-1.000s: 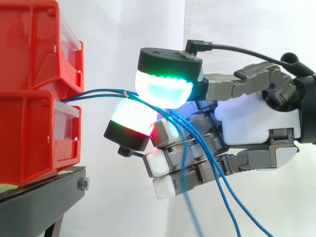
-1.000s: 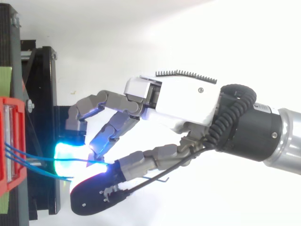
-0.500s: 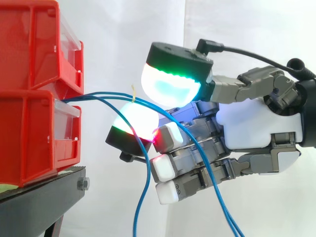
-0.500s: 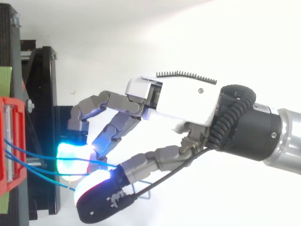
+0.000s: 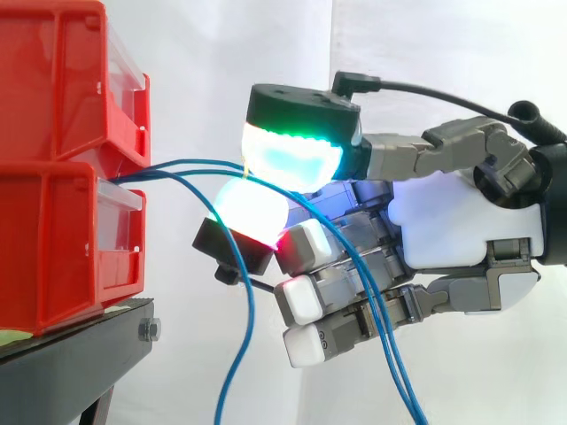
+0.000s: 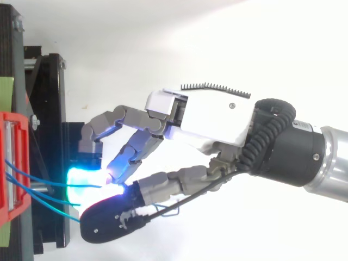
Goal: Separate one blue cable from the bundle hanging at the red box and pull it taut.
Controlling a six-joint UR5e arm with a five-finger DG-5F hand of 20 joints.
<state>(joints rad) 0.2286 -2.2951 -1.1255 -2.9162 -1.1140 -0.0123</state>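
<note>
Side view: the robot hand (image 5: 461, 221) reaches in from the right with two glowing pads (image 5: 292, 159) pressed together, pinching a blue cable (image 5: 204, 164) between them; the upper pad glows green and cyan, the lower one white with a magenta edge. Its other fingers are curled and stacked below the pinch, in front of the palm. The blue cable runs in a shallow arc from the pinch to the lower of two stacked red bins (image 5: 62, 239), which stand just beyond the fingertips on a black stand (image 5: 71, 363). A second blue strand (image 5: 251, 292) leaves the same bin, passes the lower pad and hangs slack below the hand. Two more strands (image 5: 394, 367) cross the curled fingers and drop away under the palm. Top view: three blue lines (image 6: 32, 182) span the gap between bin and pads; whether the pinch holds one strand or more I cannot tell
</note>
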